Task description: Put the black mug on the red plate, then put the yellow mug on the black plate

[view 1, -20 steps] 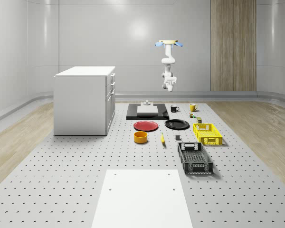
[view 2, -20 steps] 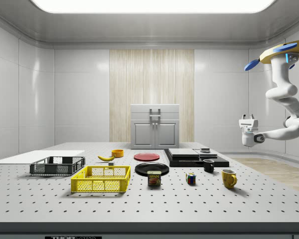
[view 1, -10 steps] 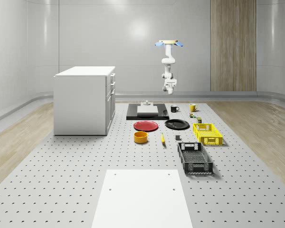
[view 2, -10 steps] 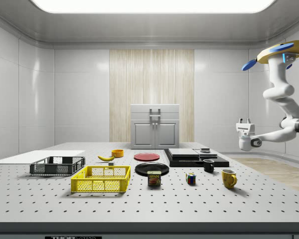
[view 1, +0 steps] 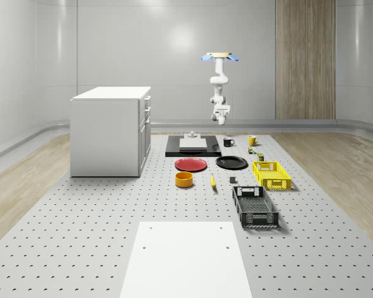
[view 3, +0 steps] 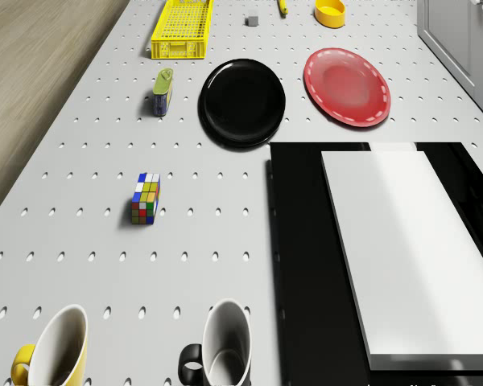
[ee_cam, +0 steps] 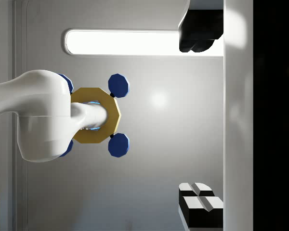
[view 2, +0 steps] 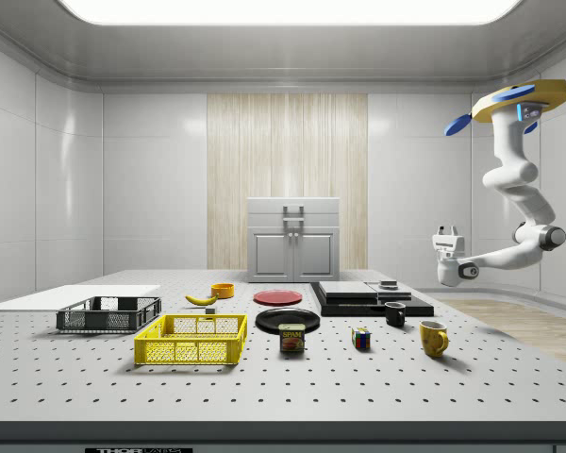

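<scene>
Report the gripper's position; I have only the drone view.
Observer: In the side view the gripper hangs well above the black mug and to the side view's right of it, pointing up.
Operator: Say whether it's open.
Observer: Open. The wrist view has its fingers far apart with nothing between them.
Operator: Place the drone.
Observer: The drone hovers above the gripper, further to the side view's right.

Rubik's cube (view 3: 146, 199) near a can (view 3: 163, 91) (standing upright); yellow crate (view 3: 182, 28) beyond.
</scene>
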